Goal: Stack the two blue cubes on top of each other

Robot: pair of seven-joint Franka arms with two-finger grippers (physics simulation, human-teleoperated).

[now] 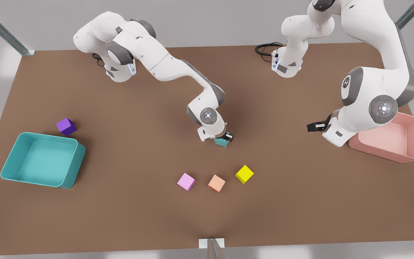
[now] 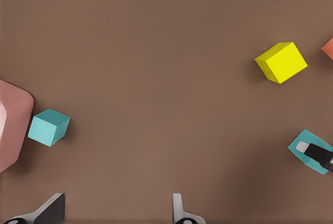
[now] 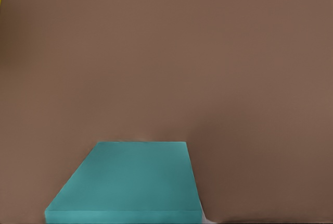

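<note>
Brown surface (image 1: 128, 201): right pincer (image 1: 225, 138) is clamped on one blue cube (image 1: 221, 142) mid-surface. Left pincer (image 2: 117, 211) hangs open, the other blue cube (image 2: 48, 127) just beside the pink bin (image 2: 10, 125).

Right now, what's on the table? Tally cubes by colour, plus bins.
blue cubes: 2, one blue cube at the right gripper, the other blue cube by the pink bin, near the left gripper
purple cube: 1
pink cube: 1
orange cube: 1
yellow cube: 1
bins: 2, teal bin and pink bin
Total: 8
</note>
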